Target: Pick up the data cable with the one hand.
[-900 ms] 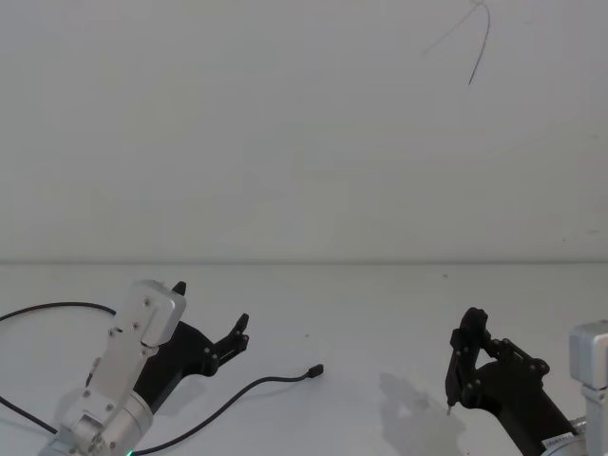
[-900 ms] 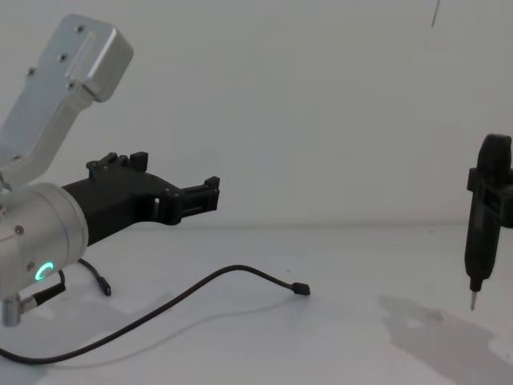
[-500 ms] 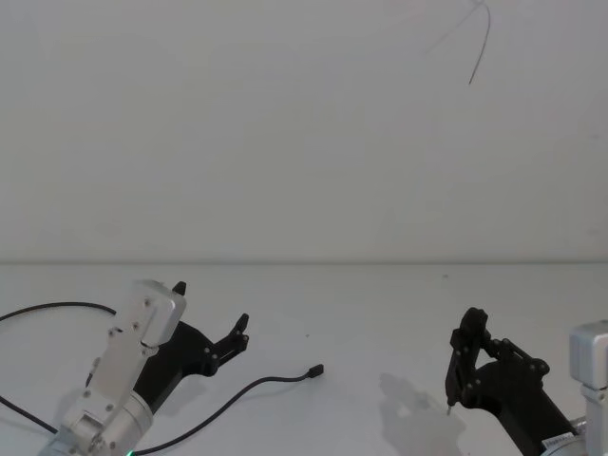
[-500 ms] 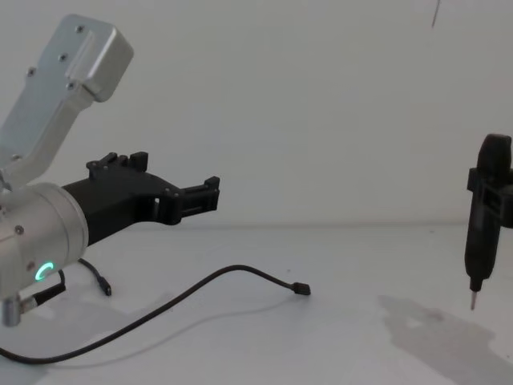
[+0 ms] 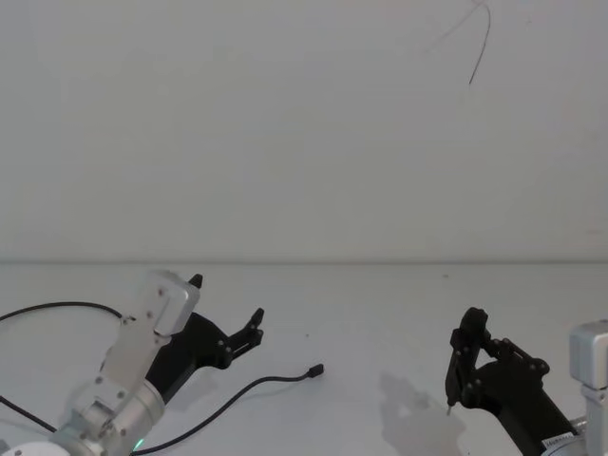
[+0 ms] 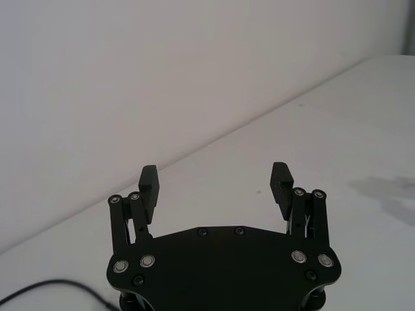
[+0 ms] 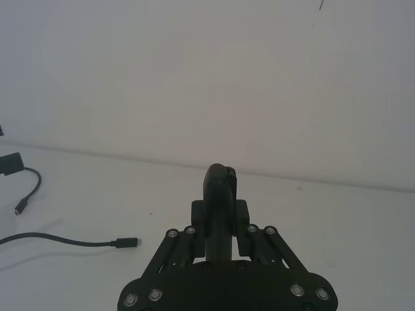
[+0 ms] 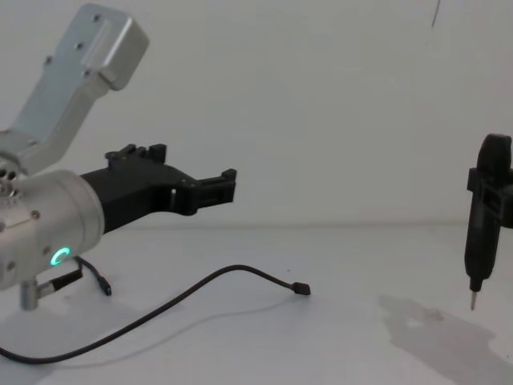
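- Plainly, the data cable (image 5: 249,388) lies loose on the white table (image 5: 380,313), ending in its small plug (image 5: 315,370). The chest view adds that the last stretch arches slightly off the surface before the plug (image 8: 301,289) comes down.
- To the robot's left of the plug and above the cable's middle stretch, the left gripper (image 8: 191,164) hangs in the air. It is apart from the cable, with its jaws spread wide and nothing between them.
- The head view sets the left gripper (image 5: 226,297) on the far, left side of the plug, with its fingertips aimed past the far side of the plug, toward the wall.
- The left wrist view looks straight along the left gripper (image 6: 214,175). It shows the gap between the ribbed pads (image 6: 280,178) with bare table beyond.
- From the chest, a green ring (image 8: 60,257) glows on the silver wrist cylinder.
- Well to the robot's right of the plug, the right gripper (image 5: 465,359) is pressed tight onto a pen-shaped tool (image 8: 479,233). From the side the tool stands upright with its metal tip pointing down.
- The right wrist view shows the right gripper (image 7: 220,220) with both fingers clamped against the tool's body. Farther off it shows the plug (image 7: 127,243) with the cable trailing away.
- Farther to the robot's left of the plug, under the left arm, lies a second plug (image 8: 104,286) on a short cord. I cannot tell whether it belongs to the same cable.
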